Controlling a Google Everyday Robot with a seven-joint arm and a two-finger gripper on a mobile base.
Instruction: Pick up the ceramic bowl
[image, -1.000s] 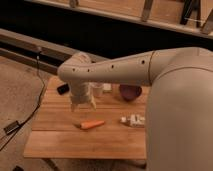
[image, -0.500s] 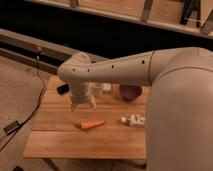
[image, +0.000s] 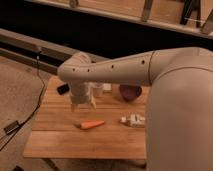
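Observation:
The ceramic bowl is a small dark maroon bowl at the back of the wooden table, partly covered by my arm. My gripper hangs from the pale arm over the table's left-middle part, to the left of the bowl and well apart from it. It points down and stands open with nothing between its fingers. A white cup stands between the gripper and the bowl.
An orange carrot lies on the table just below the gripper. A small white object lies to the carrot's right. A black item sits at the table's back left corner. A cable runs over the floor on the left.

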